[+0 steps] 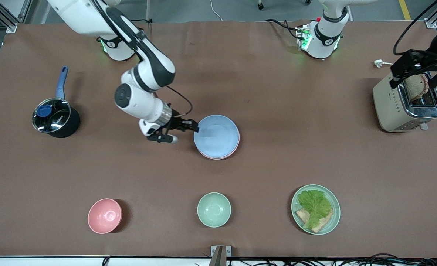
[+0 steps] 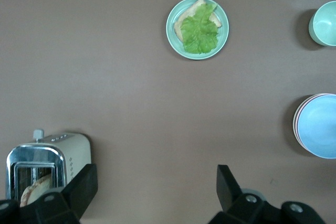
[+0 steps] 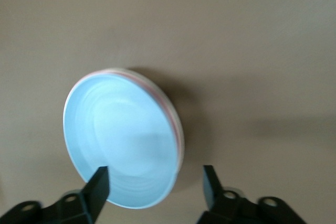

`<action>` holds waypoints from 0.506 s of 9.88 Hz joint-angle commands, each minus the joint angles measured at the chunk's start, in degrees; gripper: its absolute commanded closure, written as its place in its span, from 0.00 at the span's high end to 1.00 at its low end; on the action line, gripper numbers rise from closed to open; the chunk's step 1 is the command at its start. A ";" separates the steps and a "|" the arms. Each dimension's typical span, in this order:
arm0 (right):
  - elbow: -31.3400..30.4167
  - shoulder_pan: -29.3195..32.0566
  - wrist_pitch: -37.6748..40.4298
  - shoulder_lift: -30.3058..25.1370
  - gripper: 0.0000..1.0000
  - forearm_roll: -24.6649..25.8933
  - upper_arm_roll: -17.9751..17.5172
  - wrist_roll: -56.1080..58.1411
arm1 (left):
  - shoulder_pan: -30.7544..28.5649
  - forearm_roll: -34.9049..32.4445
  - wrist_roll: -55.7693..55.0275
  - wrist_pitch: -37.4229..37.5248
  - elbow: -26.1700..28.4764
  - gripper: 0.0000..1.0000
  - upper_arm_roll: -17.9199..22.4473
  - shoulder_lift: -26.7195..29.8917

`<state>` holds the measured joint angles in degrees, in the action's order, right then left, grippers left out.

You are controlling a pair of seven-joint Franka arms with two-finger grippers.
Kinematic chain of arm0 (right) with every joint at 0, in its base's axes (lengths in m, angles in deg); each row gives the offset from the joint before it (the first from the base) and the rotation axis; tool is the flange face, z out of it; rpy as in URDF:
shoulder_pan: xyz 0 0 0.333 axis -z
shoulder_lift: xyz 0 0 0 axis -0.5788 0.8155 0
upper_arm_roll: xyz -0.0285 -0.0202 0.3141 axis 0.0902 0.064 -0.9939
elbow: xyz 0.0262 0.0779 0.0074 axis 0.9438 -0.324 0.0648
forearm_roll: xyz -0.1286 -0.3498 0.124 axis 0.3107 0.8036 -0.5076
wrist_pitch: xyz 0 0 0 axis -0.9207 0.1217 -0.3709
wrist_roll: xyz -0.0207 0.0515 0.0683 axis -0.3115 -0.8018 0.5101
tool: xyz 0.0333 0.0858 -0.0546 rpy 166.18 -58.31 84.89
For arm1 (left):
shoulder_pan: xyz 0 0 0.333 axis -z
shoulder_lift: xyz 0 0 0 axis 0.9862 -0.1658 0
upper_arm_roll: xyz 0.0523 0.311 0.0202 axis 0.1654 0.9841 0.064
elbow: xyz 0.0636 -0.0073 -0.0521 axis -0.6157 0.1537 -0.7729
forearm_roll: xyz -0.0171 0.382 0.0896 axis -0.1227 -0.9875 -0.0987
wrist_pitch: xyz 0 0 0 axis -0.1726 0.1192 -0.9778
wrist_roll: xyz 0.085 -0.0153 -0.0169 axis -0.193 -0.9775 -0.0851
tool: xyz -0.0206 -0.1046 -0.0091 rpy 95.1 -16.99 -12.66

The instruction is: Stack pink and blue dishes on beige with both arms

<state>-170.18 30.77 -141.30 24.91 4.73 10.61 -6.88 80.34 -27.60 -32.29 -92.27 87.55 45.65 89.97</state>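
Blue plate (image 1: 216, 135) atop pink plate (image 1: 234, 149)

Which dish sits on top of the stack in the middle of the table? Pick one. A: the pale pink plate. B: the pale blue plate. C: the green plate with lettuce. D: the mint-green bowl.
B: the pale blue plate lies uppermost, with the pale pink plate showing only as a rim beneath it.

Three stacked plates (image 1: 217, 136), two bowls (image 1: 105, 215), one toaster (image 1: 403, 105), one saucepan (image 1: 55, 118)

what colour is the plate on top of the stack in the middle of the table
Pale blue, over a pink rim; it shows best in the front view.
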 commanded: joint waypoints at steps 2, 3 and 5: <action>-0.99 5.29 16.36 -16.68 1.00 16.52 8.59 -1.19 | 1.09 1.65 0.98 5.40 -1.50 1.00 2.02 -1.79; -0.20 5.13 17.18 -19.33 1.00 16.72 13.85 -0.06 | 1.61 1.74 0.89 5.51 -0.72 1.00 2.46 -1.36; 5.48 5.04 25.55 -22.07 1.00 16.90 21.43 7.64 | 1.88 1.48 0.89 5.33 -0.01 1.00 2.55 -0.91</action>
<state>-167.46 36.22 -121.06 4.43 20.44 28.71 -2.08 81.38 -26.53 -31.91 -87.74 86.07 47.30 89.21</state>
